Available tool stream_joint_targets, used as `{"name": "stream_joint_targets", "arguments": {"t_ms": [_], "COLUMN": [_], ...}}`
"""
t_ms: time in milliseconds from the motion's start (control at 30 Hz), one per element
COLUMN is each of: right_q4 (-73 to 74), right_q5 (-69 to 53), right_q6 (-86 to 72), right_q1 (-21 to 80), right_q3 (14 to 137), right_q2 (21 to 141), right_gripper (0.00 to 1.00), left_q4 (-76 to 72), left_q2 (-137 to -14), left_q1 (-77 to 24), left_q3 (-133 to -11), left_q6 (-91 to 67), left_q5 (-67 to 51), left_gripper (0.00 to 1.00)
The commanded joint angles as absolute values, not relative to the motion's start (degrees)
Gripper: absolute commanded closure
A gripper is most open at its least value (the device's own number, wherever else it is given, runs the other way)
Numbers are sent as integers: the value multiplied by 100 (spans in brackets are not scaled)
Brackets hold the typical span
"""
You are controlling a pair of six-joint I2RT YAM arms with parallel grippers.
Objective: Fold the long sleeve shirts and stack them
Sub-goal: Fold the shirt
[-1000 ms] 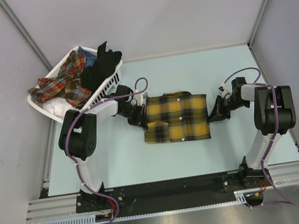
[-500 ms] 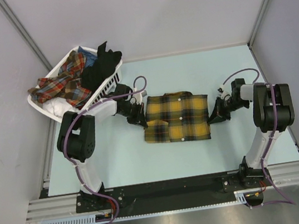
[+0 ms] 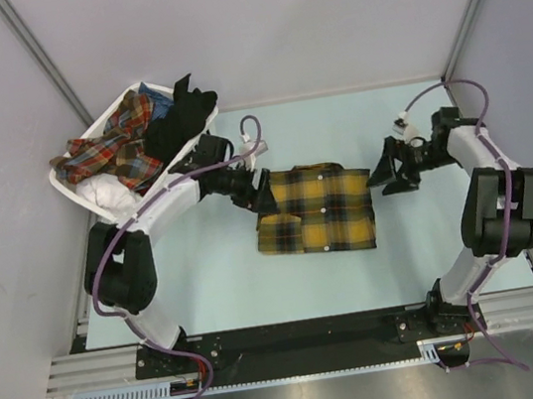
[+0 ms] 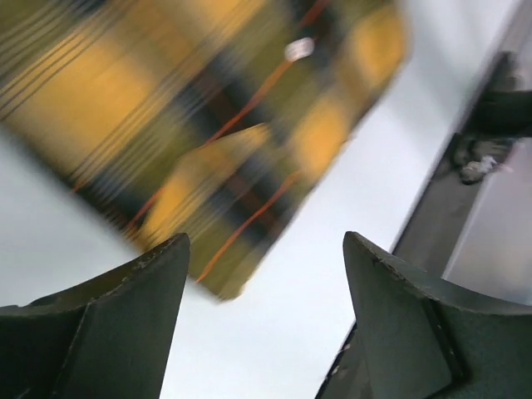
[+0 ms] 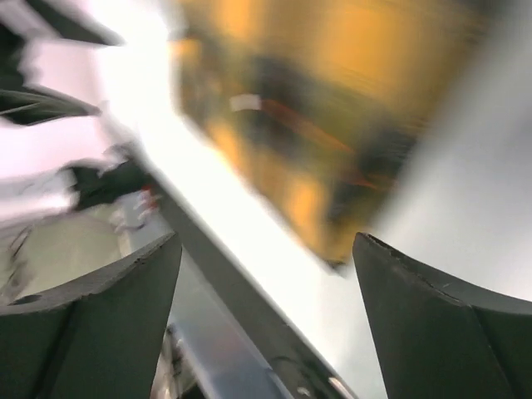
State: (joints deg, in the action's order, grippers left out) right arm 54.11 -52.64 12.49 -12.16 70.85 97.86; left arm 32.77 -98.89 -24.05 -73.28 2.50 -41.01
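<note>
Gaping wide with nothing between them, the fingers (image 4: 108,332) of the left gripper (image 3: 262,193) hover at the far left corner of the mustard-and-black plaid shirt (image 3: 316,210). The right gripper (image 3: 390,171) is likewise released and empty, just off the shirt's far right corner. Folded into a rectangle, the shirt lies flat on the pale table (image 3: 435,254) between the 2 arms. Far left, a white basket (image 3: 73,191) holds heaped clothes, a red plaid shirt (image 3: 109,151) among them.
</note>
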Motion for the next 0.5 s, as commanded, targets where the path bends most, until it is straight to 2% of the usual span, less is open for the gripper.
{"name": "stream_joint_targets", "arguments": {"t_ms": [0,100,167,300,467], "right_q4": [5197,4098,3999,4657,5772], "right_q5": [-6985,-7137,-7014,-6374,-6003], "right_q6": [863,142,410,1458,2274], "right_q1": [-48,447,387,-489,-984], "right_q3": [6638,6163,6056,6423,7311], "right_q2": [9852,10229,10824,11986,12130], "right_gripper": [10,10,11,15,20], "left_q4": [2227,1496,1056,1115,1608], "left_q2": [-10185,-10984,-11449,-11847,-11332], "left_q1": [-2892,-2830,-2637,-2146,-1723], "left_q3": [-7208,-7259,-7242,-6927,-6609], "left_q6": [-560,-1352,-1766,-1671,-1109], "left_q5": [-5035,-5360,-5414,-5291,-5316], "left_gripper": [20,21,21,22,24]}}
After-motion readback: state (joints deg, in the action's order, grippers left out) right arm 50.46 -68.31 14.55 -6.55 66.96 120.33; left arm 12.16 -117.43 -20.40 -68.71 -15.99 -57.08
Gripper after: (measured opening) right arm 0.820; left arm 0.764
